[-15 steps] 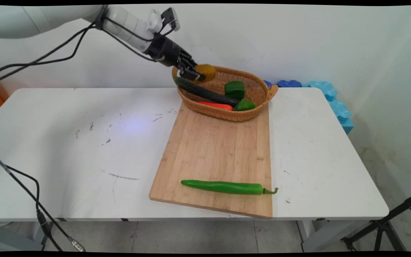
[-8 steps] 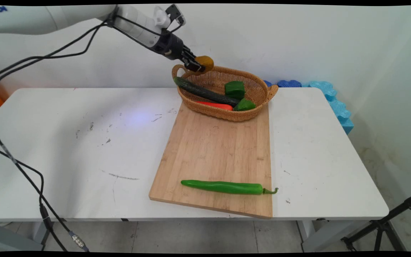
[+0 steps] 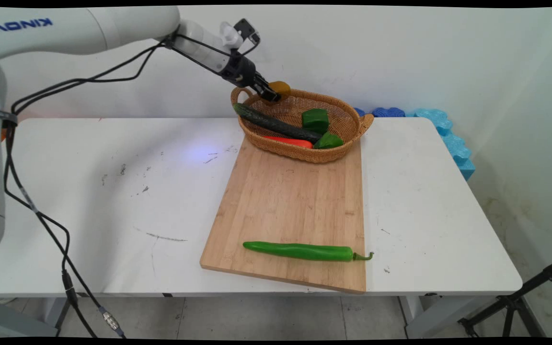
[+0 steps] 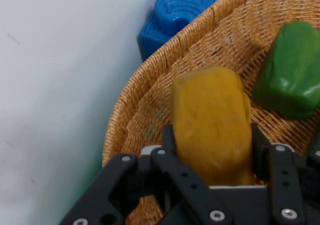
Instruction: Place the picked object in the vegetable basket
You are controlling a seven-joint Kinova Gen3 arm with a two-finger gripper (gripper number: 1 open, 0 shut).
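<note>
My gripper (image 3: 272, 94) is shut on a yellow-brown potato-like lump (image 3: 281, 87), held above the far left rim of a wicker basket (image 3: 300, 152). In the hand view the lump (image 4: 212, 120) sits between both fingers (image 4: 169, 137), over the basket's woven wall (image 4: 150, 105). Inside the basket lie a long dark cucumber (image 3: 276, 125), a green bell pepper (image 3: 315, 120), a second green piece (image 3: 328, 141) and a red vegetable (image 3: 288, 141). The bell pepper (image 4: 292, 70) shows at the hand view's right.
A wooden cutting board (image 3: 290, 206) lies in front of the basket, with a long green chili (image 3: 304, 251) near its front edge. Blue foam pieces (image 3: 443, 129) sit at the table's far right corner. Black cables (image 3: 41, 220) hang at the left.
The gripper with the yellow-brown lump moved back toward the wall, then shifted slightly right and down toward the basket's inside. Everything else stayed put.
</note>
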